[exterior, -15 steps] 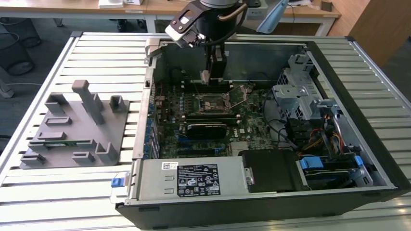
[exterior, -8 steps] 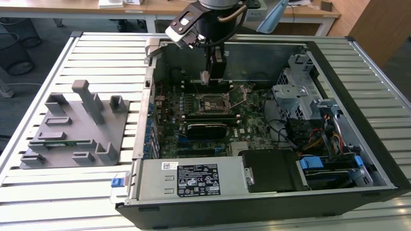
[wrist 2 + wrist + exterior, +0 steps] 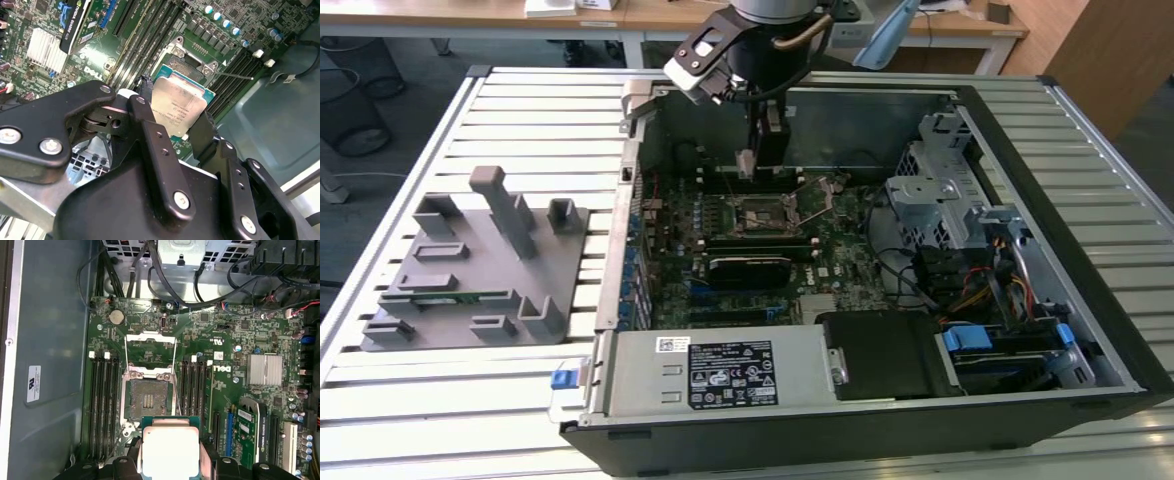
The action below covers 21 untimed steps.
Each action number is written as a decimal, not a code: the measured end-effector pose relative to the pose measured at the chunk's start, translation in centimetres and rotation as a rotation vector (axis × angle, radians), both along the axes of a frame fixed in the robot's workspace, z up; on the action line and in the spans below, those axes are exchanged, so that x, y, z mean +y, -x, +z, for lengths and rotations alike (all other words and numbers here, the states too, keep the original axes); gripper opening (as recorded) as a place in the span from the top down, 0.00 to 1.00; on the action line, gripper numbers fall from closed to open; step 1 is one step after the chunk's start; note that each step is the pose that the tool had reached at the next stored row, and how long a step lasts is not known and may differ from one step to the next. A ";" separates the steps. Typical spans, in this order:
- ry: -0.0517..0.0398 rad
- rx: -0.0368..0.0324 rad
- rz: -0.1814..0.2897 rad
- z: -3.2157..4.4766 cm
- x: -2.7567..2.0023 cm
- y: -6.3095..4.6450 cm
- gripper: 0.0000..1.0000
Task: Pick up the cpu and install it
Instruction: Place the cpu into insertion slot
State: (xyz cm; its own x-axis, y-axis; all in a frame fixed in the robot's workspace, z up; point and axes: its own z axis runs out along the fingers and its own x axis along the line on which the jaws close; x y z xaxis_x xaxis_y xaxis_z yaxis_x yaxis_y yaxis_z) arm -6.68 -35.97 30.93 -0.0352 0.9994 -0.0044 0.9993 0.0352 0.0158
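The gripper (image 3: 175, 107) is clamping the cpu (image 3: 177, 97) by two opposite edges, with the chip's metal top facing both wrist views. It is hanging inside the open computer case (image 3: 1067, 130), above the motherboard (image 3: 225, 385). Just ahead of the held chip, the bare socket (image 3: 148, 399) is lying exposed with its load plate (image 3: 150, 342) flipped back. Memory slots (image 3: 102, 405) are flanking the socket, and cables (image 3: 165, 285) are running beyond it.
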 end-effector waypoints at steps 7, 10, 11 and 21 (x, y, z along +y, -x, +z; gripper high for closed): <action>0.0000 0.0000 0.000 -0.41 0.00 0.0 0.46; -0.0001 0.0000 0.000 -0.54 0.00 0.0 0.46; -0.0001 0.0000 0.000 -0.58 0.00 0.0 0.46; 0.0001 0.0000 -0.014 -1.15 0.08 0.0 0.46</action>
State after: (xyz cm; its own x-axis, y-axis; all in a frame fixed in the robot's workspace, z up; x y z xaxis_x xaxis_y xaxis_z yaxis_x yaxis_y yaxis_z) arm -6.68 -35.89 29.78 -0.0210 0.9998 -0.0045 0.9997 0.0210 0.0158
